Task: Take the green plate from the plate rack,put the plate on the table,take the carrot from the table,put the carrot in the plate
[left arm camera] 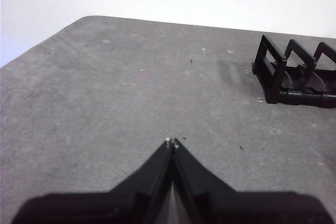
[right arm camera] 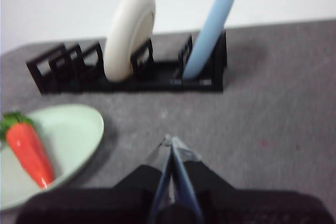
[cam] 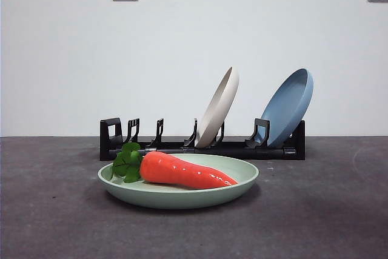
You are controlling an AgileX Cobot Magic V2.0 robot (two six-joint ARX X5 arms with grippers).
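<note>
The green plate (cam: 182, 195) lies flat on the table (cam: 315, 210) in front of the plate rack (cam: 200, 147). The carrot (cam: 182, 171) lies in the plate, leaves toward the left. The right wrist view shows the same plate (right arm camera: 68, 135) and carrot (right arm camera: 29, 153) off to one side of my right gripper (right arm camera: 172, 141), which is shut and holds nothing, above bare table. My left gripper (left arm camera: 172, 141) is shut and empty over bare table (left arm camera: 105, 93), with one end of the rack (left arm camera: 294, 74) ahead of it. Neither arm shows in the front view.
A cream plate (cam: 218, 107) and a blue plate (cam: 290, 107) stand tilted in the rack's right half; both also appear in the right wrist view, cream plate (right arm camera: 131, 30) and blue plate (right arm camera: 212, 24). The rack's left slots are vacant. A white wall stands behind.
</note>
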